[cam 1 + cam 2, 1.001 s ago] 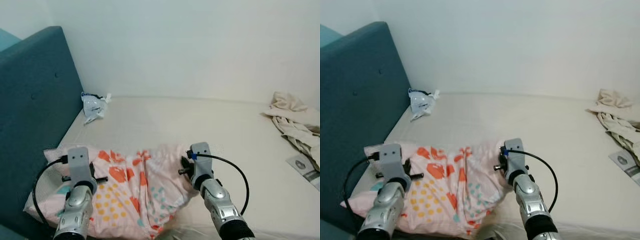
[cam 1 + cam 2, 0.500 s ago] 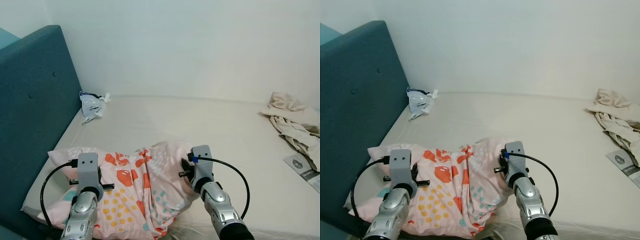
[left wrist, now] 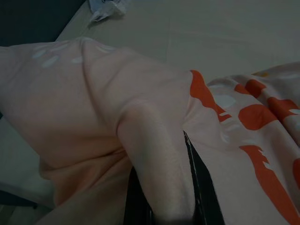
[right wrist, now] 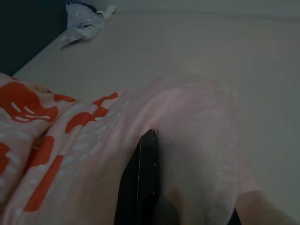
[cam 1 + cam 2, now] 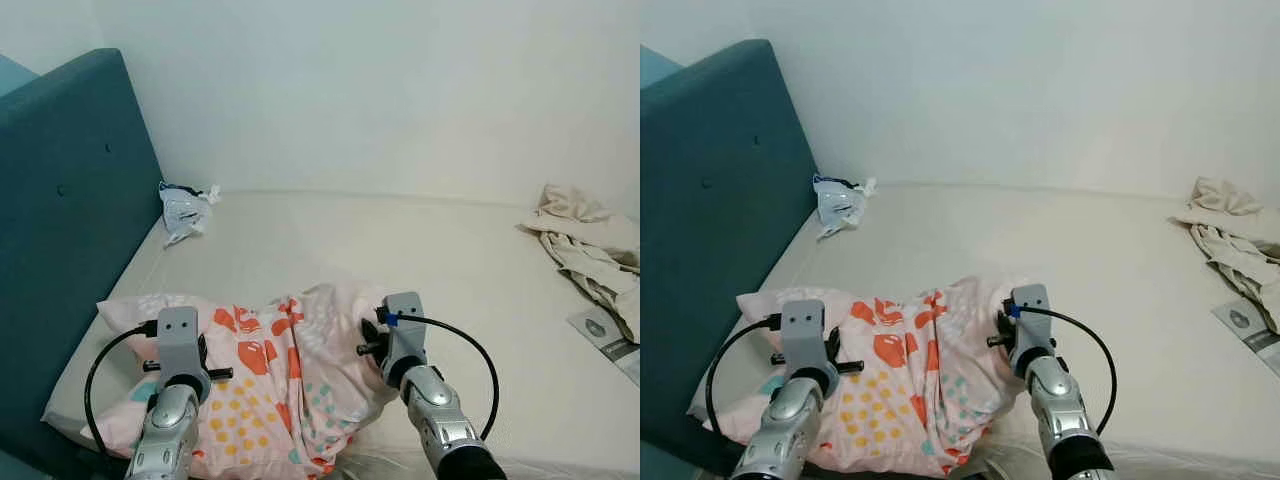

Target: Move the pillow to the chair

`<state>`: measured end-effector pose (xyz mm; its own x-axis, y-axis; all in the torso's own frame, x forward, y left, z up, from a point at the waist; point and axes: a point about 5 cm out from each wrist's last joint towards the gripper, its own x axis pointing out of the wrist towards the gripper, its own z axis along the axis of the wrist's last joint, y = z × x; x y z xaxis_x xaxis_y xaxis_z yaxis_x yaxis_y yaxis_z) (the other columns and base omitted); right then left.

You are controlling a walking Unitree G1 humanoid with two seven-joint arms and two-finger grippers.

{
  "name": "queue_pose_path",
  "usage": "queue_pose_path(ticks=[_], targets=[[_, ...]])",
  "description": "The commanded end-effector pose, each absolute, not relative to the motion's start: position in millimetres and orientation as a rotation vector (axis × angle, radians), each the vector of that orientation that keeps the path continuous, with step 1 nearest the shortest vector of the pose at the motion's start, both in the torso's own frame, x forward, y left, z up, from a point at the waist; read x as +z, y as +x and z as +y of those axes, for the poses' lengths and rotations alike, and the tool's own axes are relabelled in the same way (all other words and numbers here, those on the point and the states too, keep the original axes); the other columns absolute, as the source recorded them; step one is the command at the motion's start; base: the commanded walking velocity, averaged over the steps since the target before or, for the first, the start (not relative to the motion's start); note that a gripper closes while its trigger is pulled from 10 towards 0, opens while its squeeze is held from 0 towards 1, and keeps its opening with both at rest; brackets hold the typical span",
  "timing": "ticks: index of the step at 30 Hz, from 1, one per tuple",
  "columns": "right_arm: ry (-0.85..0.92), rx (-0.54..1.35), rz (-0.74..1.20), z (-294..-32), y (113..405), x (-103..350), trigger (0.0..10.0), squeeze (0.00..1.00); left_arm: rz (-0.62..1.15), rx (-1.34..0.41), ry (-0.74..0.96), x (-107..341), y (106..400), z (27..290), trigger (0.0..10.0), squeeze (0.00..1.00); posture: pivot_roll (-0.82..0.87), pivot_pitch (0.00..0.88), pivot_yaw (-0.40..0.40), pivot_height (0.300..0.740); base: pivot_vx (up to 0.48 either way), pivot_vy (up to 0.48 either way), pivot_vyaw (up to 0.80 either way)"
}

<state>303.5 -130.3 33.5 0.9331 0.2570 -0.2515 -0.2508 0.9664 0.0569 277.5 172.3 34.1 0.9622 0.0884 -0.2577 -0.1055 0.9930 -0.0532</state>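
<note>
- Our left gripper [image 3: 161,206] is clenched on a fold at the left end of the pillow [image 5: 270,370].
- Our right gripper [image 4: 145,187] pinches the pillow's right end — cloth bunched around its fingers.
- The pillow sits at the near edge of the bed [image 5: 420,260], beside the teal headboard [image 5: 60,200].
- We judge the grasp done; next comes lifting and turning toward the chair — both ends must hold.

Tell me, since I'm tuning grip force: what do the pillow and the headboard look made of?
Pillow: soft printed woven cloth, probably cotton, matte; it creases and bunches between the left gripper fingers and at the right gripper. Headboard: teal upholstery fabric, matte, with button dimples suggesting padding underneath.
</note>
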Motion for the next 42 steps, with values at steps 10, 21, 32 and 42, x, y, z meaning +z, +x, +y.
queue_pose_path(ticks=[10, 21, 32, 42], targets=[[0.06, 0.283, 0.22, -123.6, 307.4, 40.2, 10.0, 0.0, 0.187, 0.031, -0.096, 48.2, 284.4, 161.6, 10.0, 0.0, 0.05, 0.039, -0.014, 0.74, -0.268, 0.0, 0.0], [0.07, 0.261, 0.223, -126.3, 306.6, 38.4, 10.0, 0.0, 0.185, 0.011, -0.087, 49.2, 287.0, 160.8, 10.0, 0.0, 0.05, 0.032, 0.0, 0.74, -0.361, 0.0, 0.0], [0.099, 0.237, 0.226, -128.7, 304.6, 36.9, 10.0, 0.0, 0.204, -0.037, -0.056, 49.1, 287.6, 156.4, 10.0, 0.0, 0.04, 0.037, 0.023, 0.74, 0.0, 0.0, 0.0], [0.097, 0.219, 0.235, -132.7, 301.5, 33.5, 10.0, 0.0, 0.226, -0.061, -0.037, 46.6, 289.6, 153.0, 10.0, 0.0, 0.03, 0.04, 0.029, 0.74, 0.0, 0.0, 0.0]])
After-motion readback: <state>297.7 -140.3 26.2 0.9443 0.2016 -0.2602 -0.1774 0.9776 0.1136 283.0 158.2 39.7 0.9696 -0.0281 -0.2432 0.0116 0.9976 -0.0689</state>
